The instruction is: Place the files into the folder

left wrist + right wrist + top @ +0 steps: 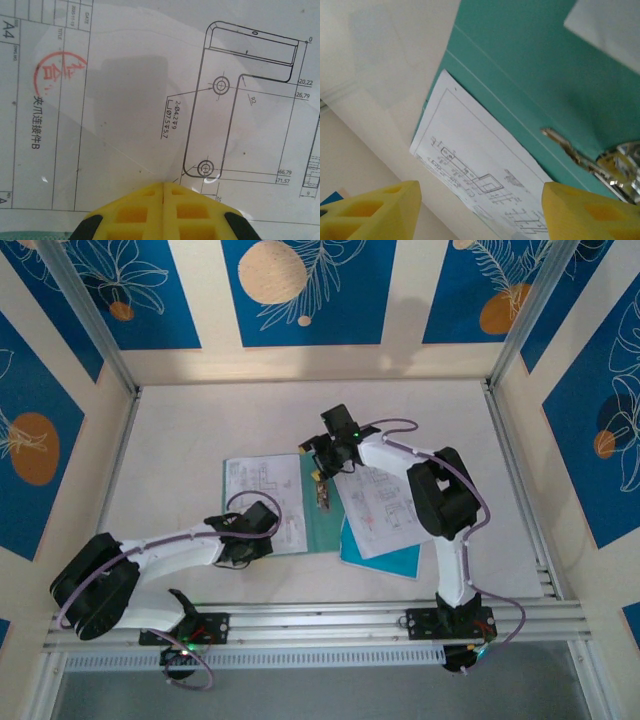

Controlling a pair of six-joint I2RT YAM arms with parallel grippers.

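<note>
The teal folder (326, 528) lies open mid-table, its silver clip (320, 492) on the spine. One file (262, 498) rests on its left leaf, and another sheet (385, 508) lies askew over the right leaf. My left gripper (243, 552) is shut, its yellow tips (164, 184) down on the left sheet (150, 100) beside a bracket drawing. My right gripper (320, 462) hovers open over the spine's far end. Between its fingers (480, 210) I see the printed sheet (470, 165) and the teal card (530, 60), with the clip (570, 150) off to the right.
Aluminium rails (320, 620) run along the near edge with both arm bases on them. Frame posts and cream walls (310, 360) close in the white table (180, 440) at the back and sides.
</note>
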